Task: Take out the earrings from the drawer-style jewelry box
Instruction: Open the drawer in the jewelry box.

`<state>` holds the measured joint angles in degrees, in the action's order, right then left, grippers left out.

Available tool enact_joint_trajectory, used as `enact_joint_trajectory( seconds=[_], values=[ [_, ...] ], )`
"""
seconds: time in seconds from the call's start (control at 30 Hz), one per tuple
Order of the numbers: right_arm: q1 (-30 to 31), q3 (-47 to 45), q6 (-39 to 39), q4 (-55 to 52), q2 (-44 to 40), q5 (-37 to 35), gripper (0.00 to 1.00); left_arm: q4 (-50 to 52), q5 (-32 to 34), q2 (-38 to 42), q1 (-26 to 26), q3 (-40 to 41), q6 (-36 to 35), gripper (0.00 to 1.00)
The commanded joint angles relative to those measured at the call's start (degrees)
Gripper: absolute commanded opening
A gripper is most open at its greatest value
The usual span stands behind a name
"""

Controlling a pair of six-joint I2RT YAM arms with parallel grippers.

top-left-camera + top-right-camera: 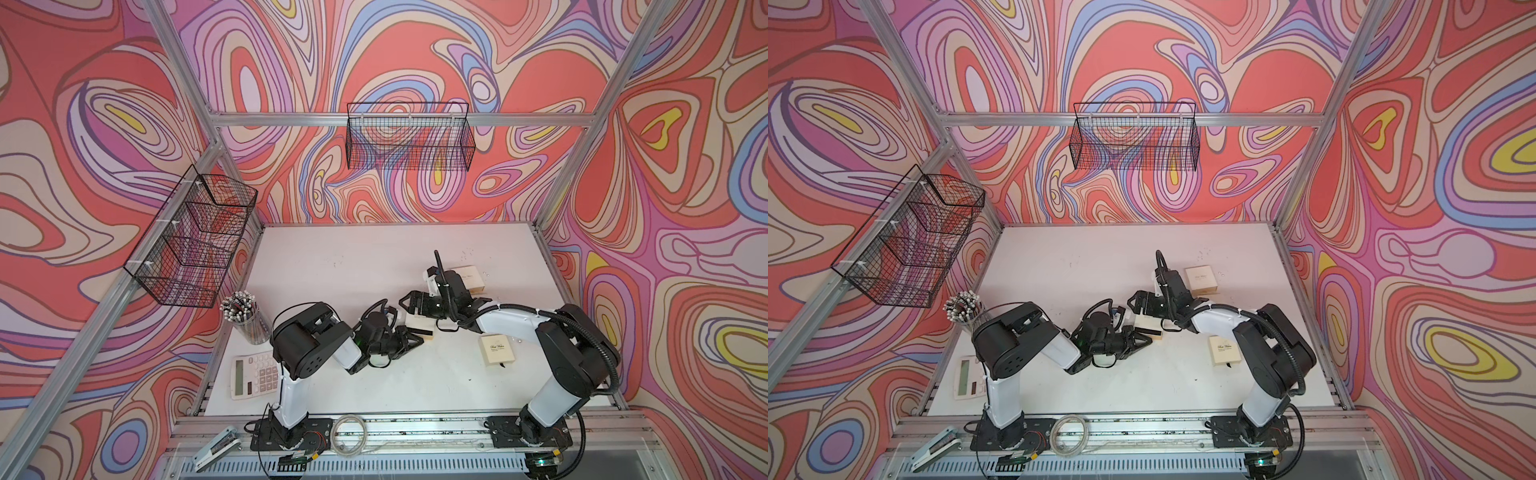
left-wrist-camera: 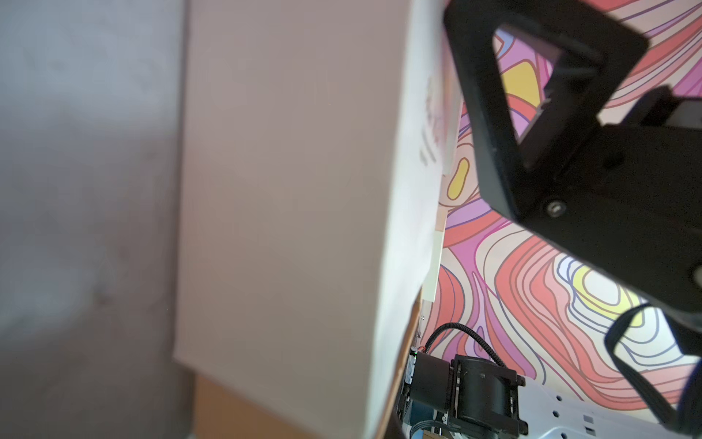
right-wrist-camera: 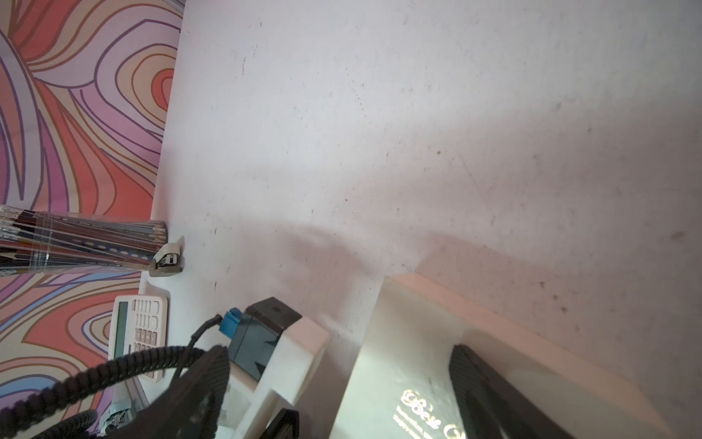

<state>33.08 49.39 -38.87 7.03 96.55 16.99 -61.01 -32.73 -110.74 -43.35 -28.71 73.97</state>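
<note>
Top views, drawer-opening step: left gripper (image 1: 419, 340) clenched at the drawer (image 1: 424, 332) edge of the jewelry box (image 1: 413, 325); right gripper (image 1: 409, 309) spread wide astride it. No earrings visible, presumably inside; next, pull straight out.

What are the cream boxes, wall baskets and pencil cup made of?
Cream boxes: likely matte card or paperboard, going by the flat faces, sharp edges and printed script on top.
Wall baskets: thin metal wire, apparently with a black coating; open see-through grid.
Pencil cup: clear plastic or glass, can't tell which; the pencils show through its side.
</note>
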Motion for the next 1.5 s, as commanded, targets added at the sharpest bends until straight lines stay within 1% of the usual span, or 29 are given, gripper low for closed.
enact_joint_trajectory(
  seconds=[0.0, 0.23, 0.5, 0.67, 0.77, 0.8, 0.9, 0.97, 1.13, 1.3, 1.4, 1.43, 1.47],
  values=[
    [-0.1, -2.3, -1.1, -3.6, 2.7, -1.7, 0.96, -0.8, -0.3, 0.5, -1.3, 2.7, -0.2, 0.00],
    [-0.1, -2.3, -0.9, -3.6, 2.7, -1.8, 0.95, -3.2, 0.5, 0.8, -3.2, 5.6, 1.2, 0.00],
    [-0.1, -1.6, -0.5, -3.9, 3.1, -1.5, 0.95, -2.1, 2.8, 4.5, -6.0, 9.5, 1.7, 0.00],
    [-0.1, -1.1, -0.3, -4.0, 2.9, -1.2, 0.96, -3.4, 3.3, 4.3, -6.6, 9.9, 2.3, 0.00],
    [-0.1, -0.7, -0.1, -4.6, 2.4, -1.3, 0.95, -2.2, 4.1, 4.7, -7.2, 9.7, 2.2, 0.00],
    [-0.1, -0.6, 0.1, -4.6, 2.3, -1.1, 0.96, -2.4, 4.2, 4.9, -7.2, 9.7, 2.2, 0.02],
    [-0.1, 0.2, 0.1, -5.1, 1.9, -0.7, 0.95, 0.7, 4.9, 7.0, -7.3, 9.4, 1.2, 0.22],
    [-0.1, 0.7, 0.3, -5.5, 1.4, -0.6, 0.95, 4.6, 5.9, 9.9, -7.5, 9.4, 0.0, 0.30],
    [-0.1, 3.1, 1.1, -7.2, 0.6, 0.1, 0.96, 20.2, 8.7, 20.4, -8.6, 8.2, -4.9, 0.39],
    [-0.2, 7.3, 2.5, -10.5, -1.0, 0.1, 0.96, 38.2, 12.0, 32.3, -9.7, 6.3, -9.6, 0.39],
    [-1.0, 8.7, 3.0, -12.7, -4.3, -1.1, 0.96, 55.5, 16.2, 40.4, -10.0, 1.1, -16.5, 0.36],
    [-1.5, 8.5, 2.9, -13.0, -6.2, -1.9, 0.96, 60.2, 18.1, 42.5, -10.0, -0.3, -18.8, 0.35],
    [-1.8, 7.8, 2.9, -13.4, -8.1, -3.0, 0.96, 63.2, 19.6, 43.8, -10.0, -3.4, -20.9, 0.34]
  ],
)
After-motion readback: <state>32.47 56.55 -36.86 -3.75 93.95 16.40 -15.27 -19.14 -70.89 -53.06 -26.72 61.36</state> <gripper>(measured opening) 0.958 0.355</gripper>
